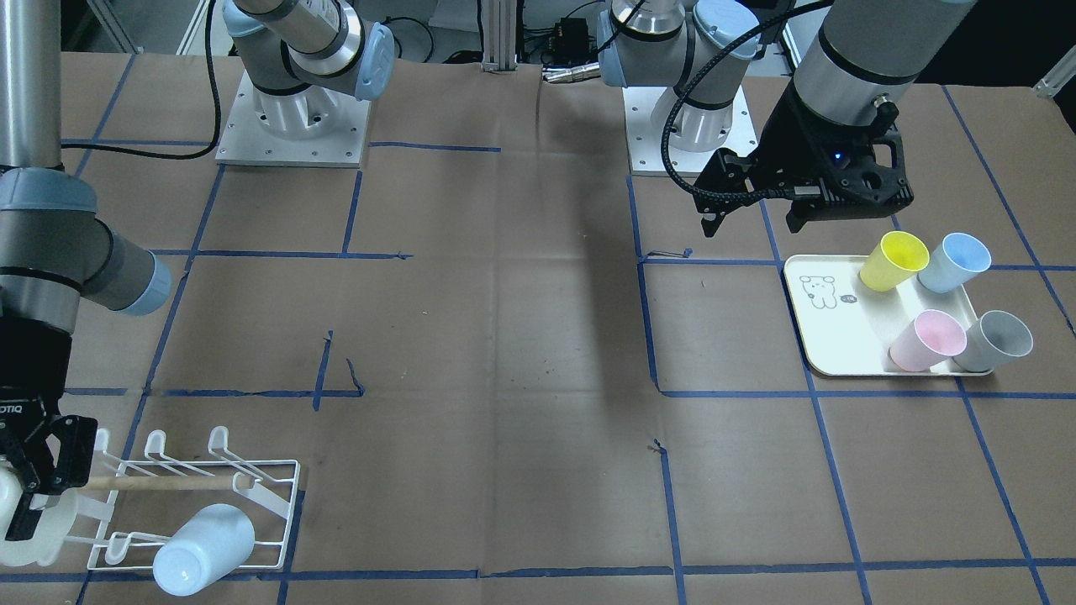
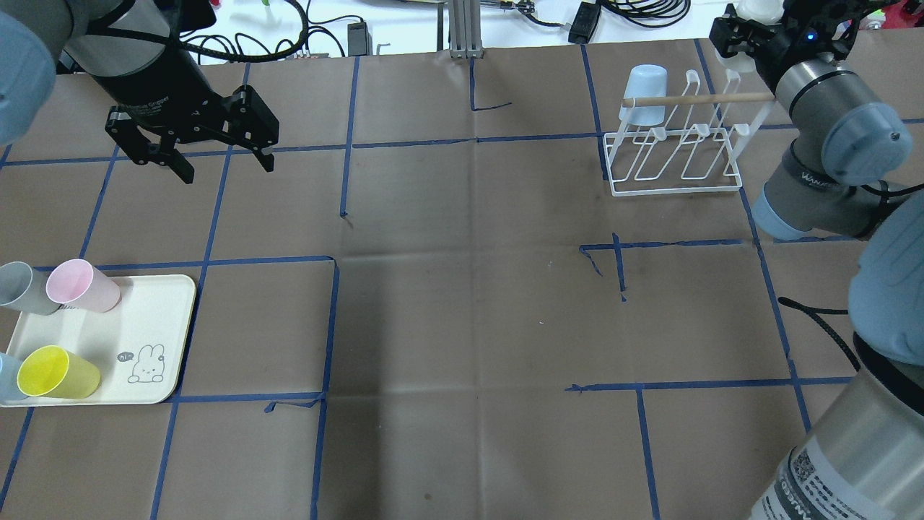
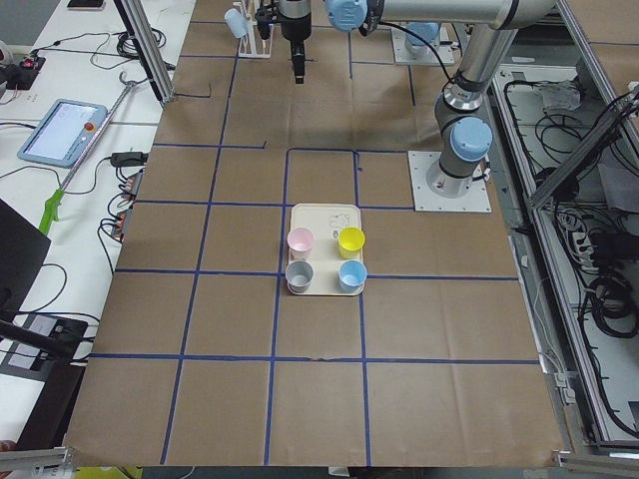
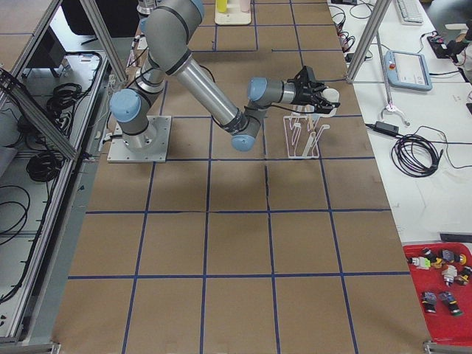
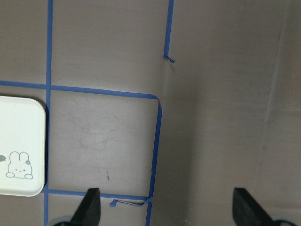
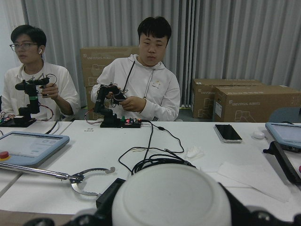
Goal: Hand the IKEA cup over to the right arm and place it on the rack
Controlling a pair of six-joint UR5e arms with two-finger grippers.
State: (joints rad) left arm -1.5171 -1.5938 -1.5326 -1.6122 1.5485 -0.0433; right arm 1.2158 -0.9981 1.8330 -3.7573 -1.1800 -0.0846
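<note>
Papered table [image 1: 504,336]: R hand [image 1: 42,496] holds white cup [image 6: 171,197] sideways, axis horiz.

Table [image 2: 462,325] covered in brown paper, gridded with blue tape [image 2: 411,144]. Aluminium posts [image 4: 103,37] along its edges. White desk [image 6: 94,155] alongside, cables [image 6: 151,141] strewn on it, two people [image 6: 146,94] seated behind. Grey curtains [image 6: 235,37] across the back wall, cardboard boxes [image 6: 254,101] in front of them. Even indoor light, soft shadows.
</note>
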